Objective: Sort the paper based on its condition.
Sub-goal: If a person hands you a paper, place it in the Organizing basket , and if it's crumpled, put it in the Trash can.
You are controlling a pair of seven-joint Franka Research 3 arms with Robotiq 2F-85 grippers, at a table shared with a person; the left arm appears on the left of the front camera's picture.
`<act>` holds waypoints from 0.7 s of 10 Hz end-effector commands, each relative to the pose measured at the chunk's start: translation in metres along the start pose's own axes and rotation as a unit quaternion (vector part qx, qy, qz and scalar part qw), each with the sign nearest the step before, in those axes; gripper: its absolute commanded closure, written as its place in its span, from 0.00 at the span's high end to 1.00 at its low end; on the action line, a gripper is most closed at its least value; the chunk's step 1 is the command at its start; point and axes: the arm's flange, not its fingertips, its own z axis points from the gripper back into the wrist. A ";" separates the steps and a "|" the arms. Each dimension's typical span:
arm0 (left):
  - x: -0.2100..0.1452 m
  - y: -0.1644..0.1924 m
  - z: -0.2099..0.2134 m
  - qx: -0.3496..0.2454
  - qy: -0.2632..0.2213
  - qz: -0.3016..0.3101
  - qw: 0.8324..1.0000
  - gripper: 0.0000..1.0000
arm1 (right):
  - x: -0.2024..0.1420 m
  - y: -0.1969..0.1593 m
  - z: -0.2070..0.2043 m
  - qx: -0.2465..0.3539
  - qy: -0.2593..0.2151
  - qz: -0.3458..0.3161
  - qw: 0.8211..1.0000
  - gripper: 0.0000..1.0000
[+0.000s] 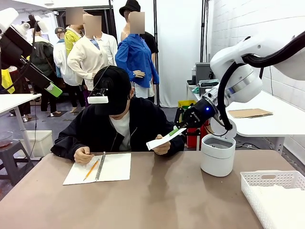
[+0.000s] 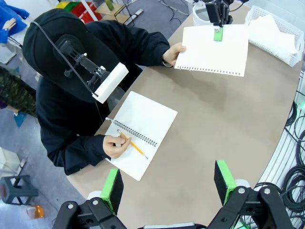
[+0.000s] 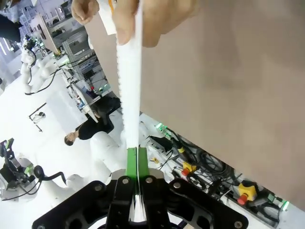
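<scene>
Right tool [image 1: 175,130] clamped on one edge of a paper sheet [image 1: 164,139], sheet held in the air above the desk [image 1: 157,200]; person's hand [image 1: 162,149] grips its opposite edge. Left tool [image 2: 168,183] wide, empty, high over desk

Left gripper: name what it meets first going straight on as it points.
The left gripper would likely meet the spiral notebook first, or the bare table beside it; depth is unclear.
</scene>
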 end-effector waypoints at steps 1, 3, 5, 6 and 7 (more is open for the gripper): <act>0.000 0.000 0.001 0.000 -0.001 0.000 1.000 1.00 | -0.029 0.020 0.015 -0.059 -0.049 0.077 0.994 0.00; 0.000 0.000 0.001 0.000 -0.001 0.000 1.000 1.00 | -0.078 0.036 0.043 -0.167 -0.108 0.139 0.970 0.00; 0.000 0.000 0.001 0.000 -0.001 0.000 1.000 1.00 | -0.120 0.034 0.070 -0.238 -0.118 0.167 0.949 0.00; 0.000 0.000 0.001 0.000 -0.001 0.000 1.000 1.00 | -0.135 0.031 0.084 -0.275 -0.135 0.173 0.936 0.00; 0.000 0.000 0.001 0.000 -0.001 0.000 1.000 1.00 | -0.152 0.024 0.092 -0.326 -0.139 0.175 0.918 0.00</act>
